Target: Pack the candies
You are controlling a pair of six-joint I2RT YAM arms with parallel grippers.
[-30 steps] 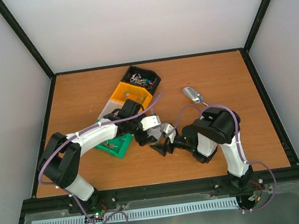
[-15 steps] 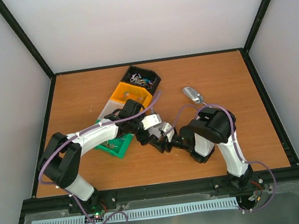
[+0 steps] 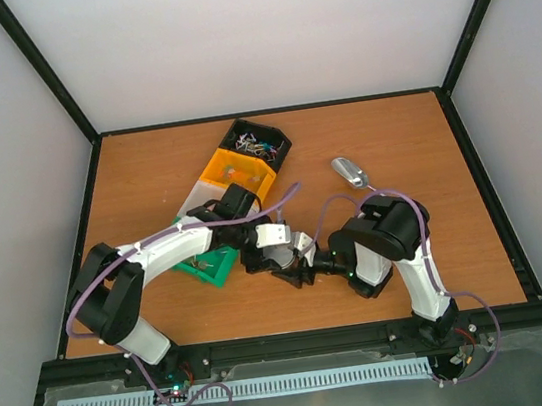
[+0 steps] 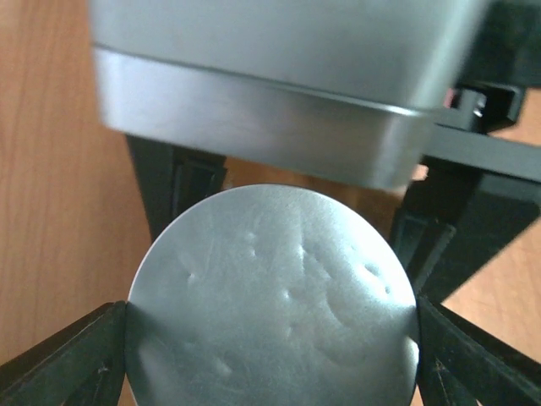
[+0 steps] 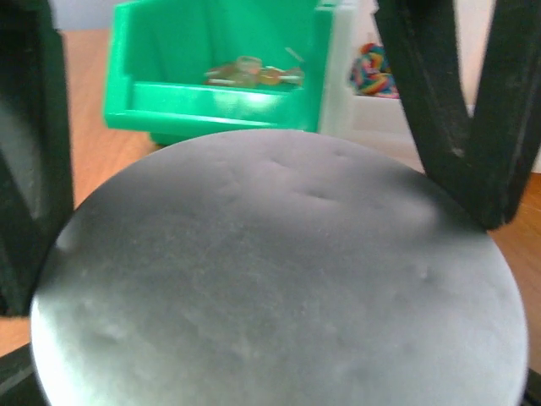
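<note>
A small round jar with a dull silver face [image 4: 272, 304] fills both wrist views; in the right wrist view [image 5: 279, 279] it hides most of the scene. My left gripper [image 4: 272, 338] is shut on it, a finger against each side of the disc. My right gripper [image 5: 275, 381] faces it from the other side and its fingers show only as dark slivers at the bottom corners, against the disc. In the top view both grippers, left [image 3: 281, 260] and right [image 3: 303, 272], meet at mid-table. Candies lie in the black bin [image 3: 255, 146], the green bin [image 5: 254, 73] and the white bin [image 5: 373, 71].
Four bins stand in a diagonal row left of centre: black [image 3: 281, 147], orange [image 3: 215, 178], white [image 3: 193, 200], green [image 3: 222, 268]. A shiny metal scoop [image 3: 349, 170] lies behind the right arm. Black frame posts border the table.
My right gripper has shifted only slightly beside the left gripper. The left gripper has also shifted only slightly, and the two meet at the jar.
</note>
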